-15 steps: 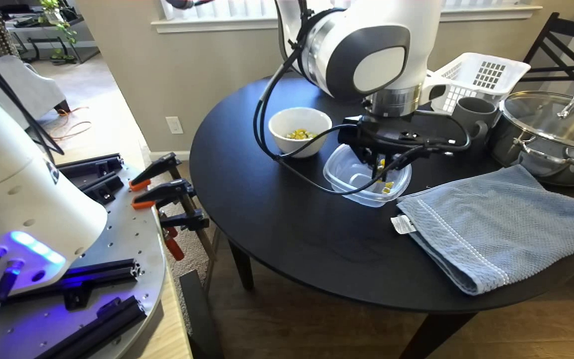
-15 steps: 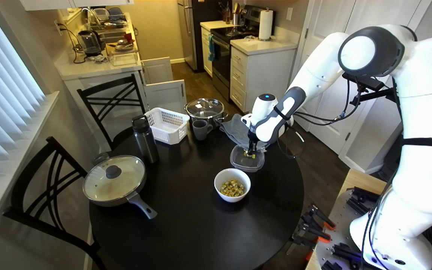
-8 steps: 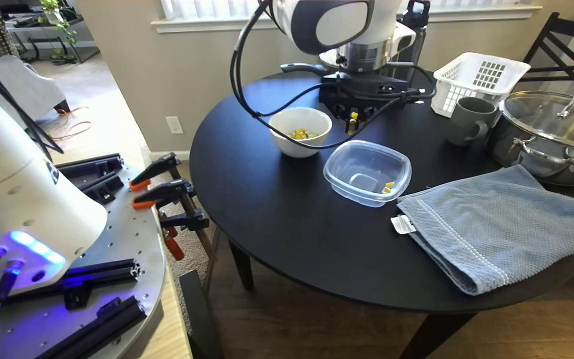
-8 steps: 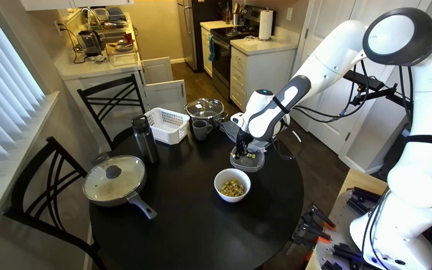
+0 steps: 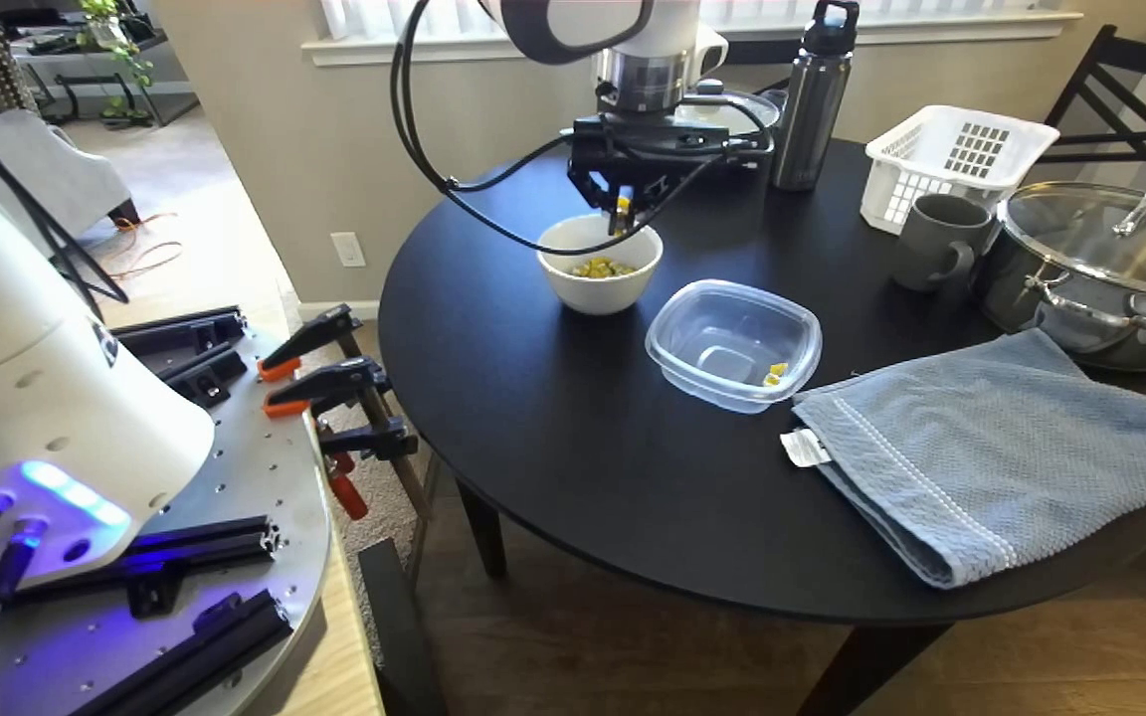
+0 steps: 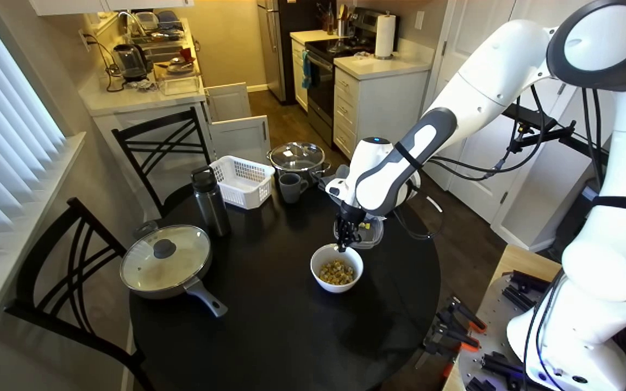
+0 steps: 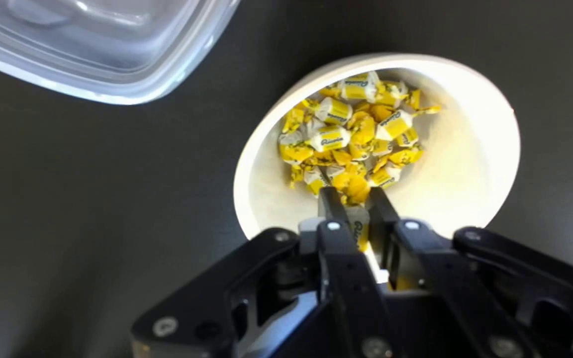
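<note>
Your gripper (image 7: 354,204) pinches a yellow-and-white wrapped candy (image 7: 359,231) over the white bowl (image 7: 470,144), where more wrapped candies (image 7: 353,141) lie. Near that bowl stands your clear plastic container (image 5: 727,363), with yellow candy (image 5: 775,374) in one corner.

White bowl (image 5: 596,298): mouth open upward, the jaws taking up room just above it, a wrapped candy (image 7: 358,226) filling their gap.
Cable loop (image 5: 543,249): sags across the bowl as seen in an exterior view.
Bowl to clear container (image 5: 682,376): a narrow strip of bare desk (image 7: 227,99).
Folded towel (image 5: 1006,457): crowds the container's side; contact hard to tell.
Bowl to lidded pan (image 6: 161,269): broad open desk in an exterior view.
Close-set row: bottle (image 5: 812,124), basket (image 6: 239,194), mug (image 5: 931,244) and lidded pot (image 5: 1080,268) stand in the way of a low pass.
</note>
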`<state>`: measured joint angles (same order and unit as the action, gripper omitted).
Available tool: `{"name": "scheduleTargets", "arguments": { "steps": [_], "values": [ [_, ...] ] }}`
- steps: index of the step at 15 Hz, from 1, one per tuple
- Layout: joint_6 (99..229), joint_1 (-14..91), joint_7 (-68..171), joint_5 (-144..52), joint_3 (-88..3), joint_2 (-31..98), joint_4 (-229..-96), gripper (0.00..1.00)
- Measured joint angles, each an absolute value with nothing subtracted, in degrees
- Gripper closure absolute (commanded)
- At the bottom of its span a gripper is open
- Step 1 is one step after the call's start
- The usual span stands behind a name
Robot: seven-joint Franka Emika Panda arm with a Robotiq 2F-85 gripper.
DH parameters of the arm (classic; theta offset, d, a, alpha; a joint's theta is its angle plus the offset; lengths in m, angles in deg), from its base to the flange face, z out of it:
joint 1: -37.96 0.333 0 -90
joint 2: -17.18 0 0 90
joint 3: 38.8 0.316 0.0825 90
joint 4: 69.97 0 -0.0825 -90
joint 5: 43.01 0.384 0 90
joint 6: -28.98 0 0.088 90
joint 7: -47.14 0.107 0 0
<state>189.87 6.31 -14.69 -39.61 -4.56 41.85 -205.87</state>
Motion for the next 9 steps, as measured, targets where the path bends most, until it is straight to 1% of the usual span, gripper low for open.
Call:
{"name": "scheduleTargets", "arguments": {
  "steps": [5,6,8,9],
  "values": [
    [188.5,9.7,-16.6,-36.5,-7.1,39.0,-206.9,0.23],
    [189.0,11.0,-16.6,-36.5,-9.0,38.1,-206.9,0.15],
    [190.9,14.6,-16.1,-36.9,-14.8,36.1,-206.9,0.04],
    [192.0,16.7,-15.4,-37.7,-18.4,35.3,-206.9,0.01]
  ]
}}
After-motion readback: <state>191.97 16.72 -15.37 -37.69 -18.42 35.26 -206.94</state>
